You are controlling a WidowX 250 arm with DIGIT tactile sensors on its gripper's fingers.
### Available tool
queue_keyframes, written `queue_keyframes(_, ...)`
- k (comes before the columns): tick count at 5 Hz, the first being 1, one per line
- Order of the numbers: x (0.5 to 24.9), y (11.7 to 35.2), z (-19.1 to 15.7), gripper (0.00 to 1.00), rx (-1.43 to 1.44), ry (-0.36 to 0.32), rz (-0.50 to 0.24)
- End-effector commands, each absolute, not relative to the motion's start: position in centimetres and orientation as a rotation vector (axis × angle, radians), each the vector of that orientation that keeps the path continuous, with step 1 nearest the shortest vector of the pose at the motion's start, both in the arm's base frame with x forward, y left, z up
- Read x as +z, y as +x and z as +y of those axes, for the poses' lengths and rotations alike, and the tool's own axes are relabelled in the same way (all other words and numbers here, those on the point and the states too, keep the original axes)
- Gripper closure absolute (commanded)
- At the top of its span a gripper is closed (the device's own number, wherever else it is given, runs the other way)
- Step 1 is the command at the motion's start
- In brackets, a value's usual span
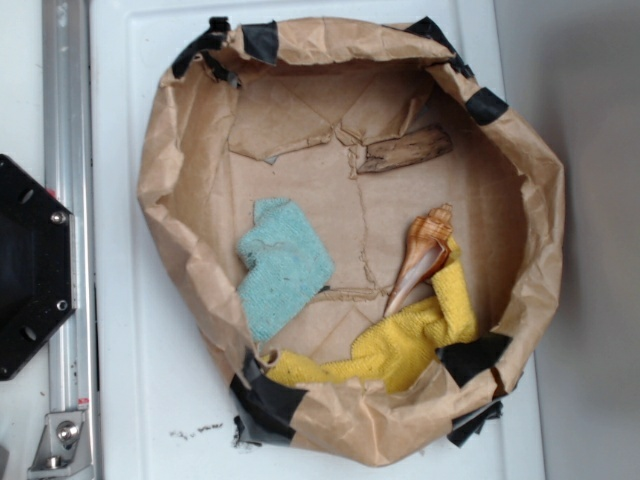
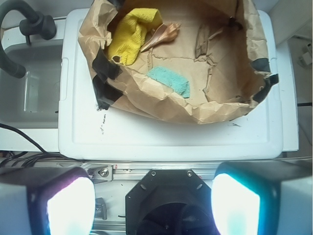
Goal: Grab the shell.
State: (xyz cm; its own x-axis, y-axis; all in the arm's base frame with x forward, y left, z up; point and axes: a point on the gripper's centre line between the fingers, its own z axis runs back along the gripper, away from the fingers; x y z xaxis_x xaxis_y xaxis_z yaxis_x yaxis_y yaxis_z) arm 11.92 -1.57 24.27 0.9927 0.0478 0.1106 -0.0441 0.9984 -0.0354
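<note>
Since we're nowhere near the target yet, the step in hand is really just the approach, so let's size things up from big to small. Biggest thing is the white lid (image 1: 300, 420) everything sits on, and on it the brown paper bag (image 1: 180, 150), rolled down into a floppy bowl with black tape (image 1: 265, 400) at the rim. Our gripper (image 2: 154, 203) sits at the bottom of the wrist view, well back from the bag, with its fingers (image 2: 68, 205) spread wide apart and nothing between them, so we're good to go in open. Inside the bag, the yellow cloth (image 1: 400, 350) fills the lower right of the overhead frame, the teal cloth (image 1: 285, 260) lies left of center, and the brown wood piece (image 1: 405, 150) is up top, well apart from what we want. The shell (image 1: 420, 255) is right of center, its pointed end lying on the yellow cloth, wide knobbly end up. We'd come straight down over the rim, not across it, line the jaws across the shell's thicker middle, and probably stay shallow so we don't snag cloth along with it.
</note>
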Motion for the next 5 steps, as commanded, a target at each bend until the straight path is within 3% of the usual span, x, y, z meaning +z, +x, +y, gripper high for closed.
queue_keyframes(1, 24.3, 11.9, -1.6, 0.0, 0.046, -0.033, -0.112)
queue_keyframes(2, 20.3, 15.8, 1.8, 0.0, 0.302, -0.124, -0.12)
queue_keyframes(4, 15.1, 23.0, 3.0, 0.0, 0.771, -0.26, -0.093)
queue_keyframes(5, 12.9, 25.8, 2.4, 0.0, 0.865, -0.221, -0.059)
